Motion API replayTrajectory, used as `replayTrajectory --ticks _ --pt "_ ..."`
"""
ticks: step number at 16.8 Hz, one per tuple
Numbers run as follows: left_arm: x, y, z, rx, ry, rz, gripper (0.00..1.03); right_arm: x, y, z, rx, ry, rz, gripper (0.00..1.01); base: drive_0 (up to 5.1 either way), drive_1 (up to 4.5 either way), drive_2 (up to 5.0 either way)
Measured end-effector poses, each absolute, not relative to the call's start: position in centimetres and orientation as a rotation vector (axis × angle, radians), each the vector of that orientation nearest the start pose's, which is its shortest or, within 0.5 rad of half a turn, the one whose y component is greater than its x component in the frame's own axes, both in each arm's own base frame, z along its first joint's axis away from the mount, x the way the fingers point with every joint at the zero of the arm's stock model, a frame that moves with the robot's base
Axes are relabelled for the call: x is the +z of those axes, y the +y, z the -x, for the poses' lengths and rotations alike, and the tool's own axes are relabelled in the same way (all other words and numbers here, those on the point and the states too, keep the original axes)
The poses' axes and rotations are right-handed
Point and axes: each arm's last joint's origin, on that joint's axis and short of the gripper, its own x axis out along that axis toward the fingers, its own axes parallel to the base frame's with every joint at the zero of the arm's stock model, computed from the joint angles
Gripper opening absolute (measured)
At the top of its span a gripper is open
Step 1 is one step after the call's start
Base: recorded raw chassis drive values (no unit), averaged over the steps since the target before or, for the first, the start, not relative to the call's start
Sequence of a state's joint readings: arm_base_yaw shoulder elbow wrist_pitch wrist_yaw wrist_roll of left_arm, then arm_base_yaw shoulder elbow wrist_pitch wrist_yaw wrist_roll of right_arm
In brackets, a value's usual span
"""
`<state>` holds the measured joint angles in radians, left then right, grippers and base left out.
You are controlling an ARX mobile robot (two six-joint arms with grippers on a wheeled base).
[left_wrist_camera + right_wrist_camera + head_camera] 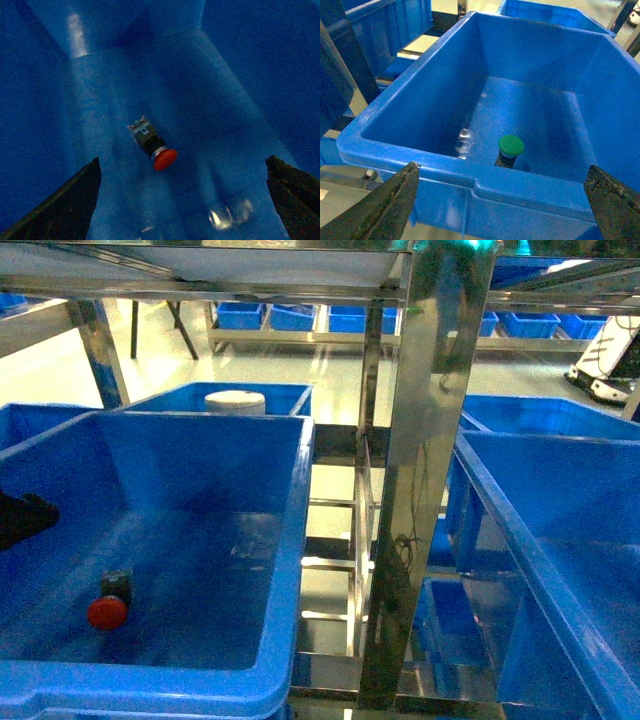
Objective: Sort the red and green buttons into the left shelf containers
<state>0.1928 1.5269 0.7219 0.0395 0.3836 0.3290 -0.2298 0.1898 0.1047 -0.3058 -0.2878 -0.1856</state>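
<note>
**Both pincers wide, nothing gripped**

Red button [156,148] lies on its side on the floor of the near-left blue bin [290,540], cap toward the near wall. Left pincer [182,205] hovers over it, fingers spread wide. Green button [510,149] sits in another blue bin [420,165], against the near wall. Right pincer [502,200] hangs outside that rim, spread wide.

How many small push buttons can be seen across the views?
2. A red-capped push button lies on its side on the floor of the large blue plastic bin at left. A green-capped push button stands in another blue bin. Others may be hidden.
</note>
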Motion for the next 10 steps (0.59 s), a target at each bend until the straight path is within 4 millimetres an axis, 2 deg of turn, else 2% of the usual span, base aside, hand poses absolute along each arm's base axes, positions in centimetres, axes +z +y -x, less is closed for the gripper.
replayTrajectory --ticks 4,7,10 --pt "17.9 4.3 -25.9 -0.318 0.712 -0.035 0.98 15.6 -1.4 -9.8 0.092 0.371 0.083 0.98 0.0 0.0 0.0" --pt "19.0 3.4 -22.3 -0.351 0.696 0.014 0.98 15.6 -1.4 -9.8 0.092 0.371 0.083 0.98 0.0 0.0 0.0" --pt "20.1 2.6 -19.9 -0.368 0.617 0.015 0.98 15.6 -1.4 -9.8 0.092 0.371 0.083 0.98 0.0 0.0 0.0"
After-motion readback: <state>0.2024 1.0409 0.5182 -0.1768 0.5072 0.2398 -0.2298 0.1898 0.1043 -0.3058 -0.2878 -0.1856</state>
